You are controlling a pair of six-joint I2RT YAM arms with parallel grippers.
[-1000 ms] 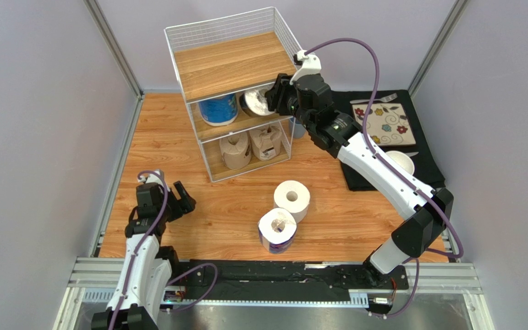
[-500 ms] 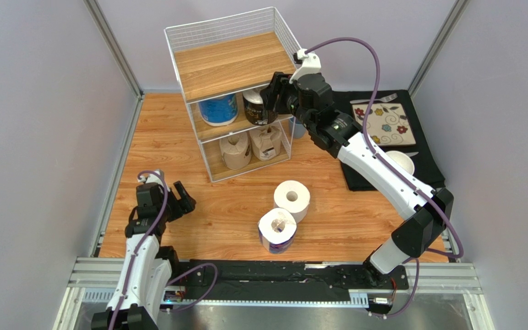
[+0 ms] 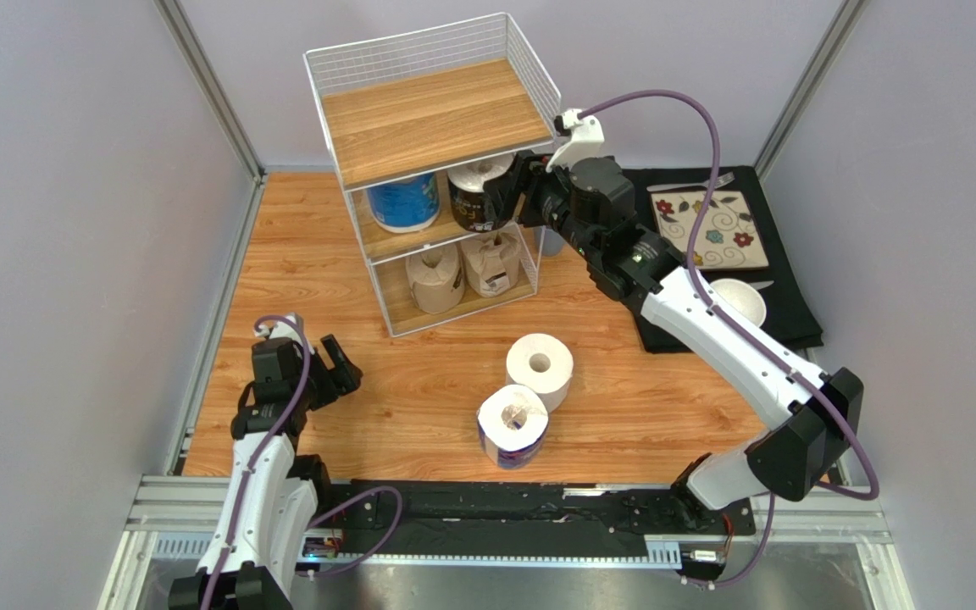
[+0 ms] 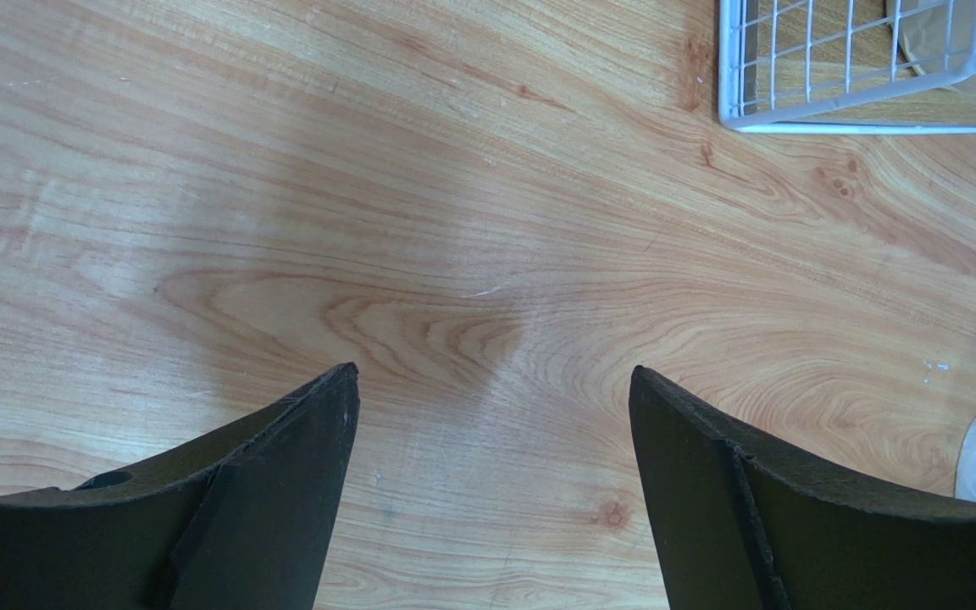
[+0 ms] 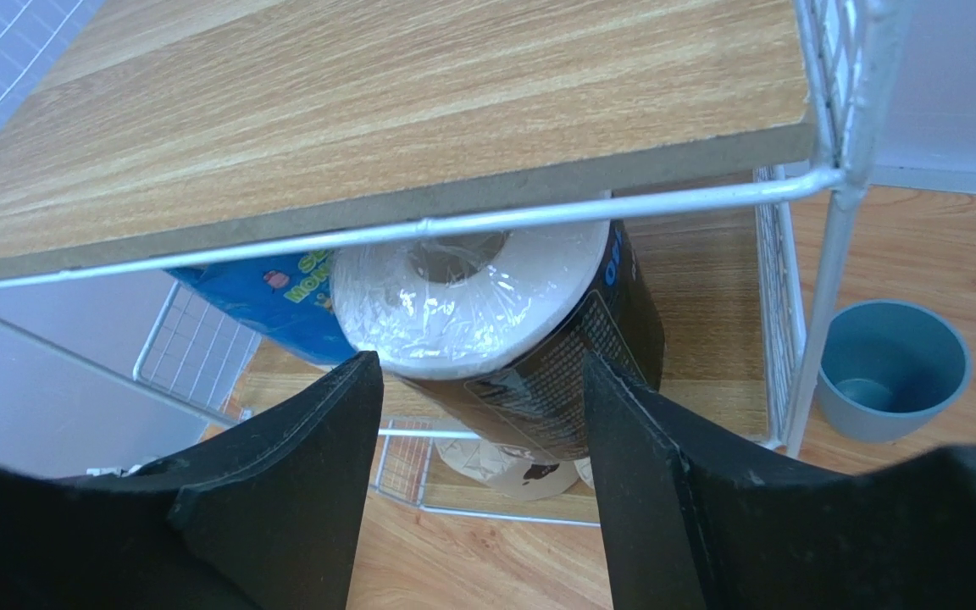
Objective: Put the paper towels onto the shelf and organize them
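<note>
Right gripper (image 3: 503, 198): jaws spread, held level at the front of the shelf's middle tier, centre of the top view. In the wrist view both fingers (image 5: 328, 483) stand in front of the dark-wrapped roll (image 5: 557, 381), which fills the gap between them. Cannot tell whether the tips touch it.

Dark-wrapped roll: upright on the middle board, white end up, right half of the tier. Blue-wrapped roll (image 3: 402, 201) just beside it to the left, same board.

Shelf (image 3: 430, 115): white wire frame, upper centre of the top view, top board bare. Bottom tier holds the left brown roll (image 3: 435, 277) and the right brown roll (image 3: 493, 261), side by side.

Blue cup (image 5: 888, 369): on the table (image 3: 328, 280) just outside the shelf's right side, right edge of the wrist view.

Lower centre of the top view: white roll (image 3: 539, 365) and second blue-wrapped roll (image 3: 512, 426) on the table, touching, well apart from the shelf.

Left gripper (image 3: 335, 370): lower left, jaws spread over bare wood, nothing between them.

Black mat (image 3: 786, 273): right side.
</note>
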